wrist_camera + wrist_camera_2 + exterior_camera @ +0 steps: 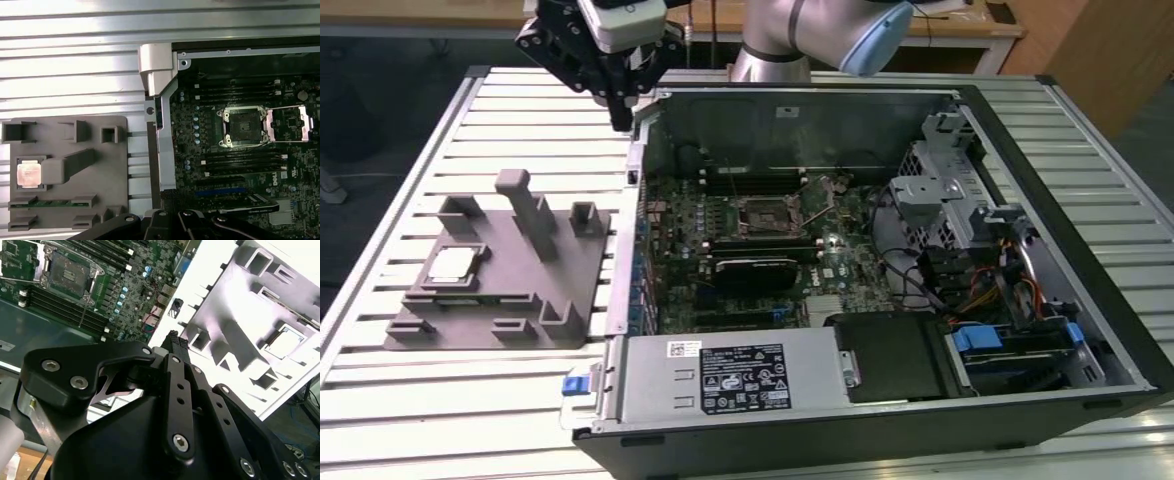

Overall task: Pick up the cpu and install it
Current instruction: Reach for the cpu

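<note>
CPU point(450, 264) isn't picked up yet. It's lying flat in its pocket on the grey fixture point(507, 300), over at the exterior view's left on the tabletop point(400, 400). My tool point(624, 116) hangs in the air between the fixture and the PC case point(787, 100), near the case's far corner, pinched closed with nothing in it. Further right, the socket point(761, 212) on the motherboard looks bare, frame flipped open. So by my reckoning, grab and install are both left to do.
</note>
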{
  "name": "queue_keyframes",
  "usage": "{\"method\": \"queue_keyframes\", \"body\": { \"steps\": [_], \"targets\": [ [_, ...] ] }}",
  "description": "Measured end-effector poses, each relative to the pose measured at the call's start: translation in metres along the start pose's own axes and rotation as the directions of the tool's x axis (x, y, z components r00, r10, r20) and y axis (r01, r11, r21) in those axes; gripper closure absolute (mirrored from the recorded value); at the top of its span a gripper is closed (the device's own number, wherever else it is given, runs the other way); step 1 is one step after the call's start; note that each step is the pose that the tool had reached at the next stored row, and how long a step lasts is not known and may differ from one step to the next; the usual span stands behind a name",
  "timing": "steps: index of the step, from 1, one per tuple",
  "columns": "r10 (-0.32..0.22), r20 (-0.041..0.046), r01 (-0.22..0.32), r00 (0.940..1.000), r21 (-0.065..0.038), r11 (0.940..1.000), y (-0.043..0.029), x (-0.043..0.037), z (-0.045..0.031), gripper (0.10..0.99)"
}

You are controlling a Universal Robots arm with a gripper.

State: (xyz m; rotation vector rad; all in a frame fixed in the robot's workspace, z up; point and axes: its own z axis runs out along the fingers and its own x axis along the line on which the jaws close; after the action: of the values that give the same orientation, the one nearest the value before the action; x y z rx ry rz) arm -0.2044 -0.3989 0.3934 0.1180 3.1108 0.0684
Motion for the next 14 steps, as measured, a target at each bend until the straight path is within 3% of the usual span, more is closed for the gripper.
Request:
{"method": "queue_keyframes", "body": {
  "steps": [14],
  "targets": [
    [0.000, 0.0003, 0.000, 1.0000, 0.000, 1.0000, -0.0013, 0.0164, -0.0004, 0.980]
  ]
}}
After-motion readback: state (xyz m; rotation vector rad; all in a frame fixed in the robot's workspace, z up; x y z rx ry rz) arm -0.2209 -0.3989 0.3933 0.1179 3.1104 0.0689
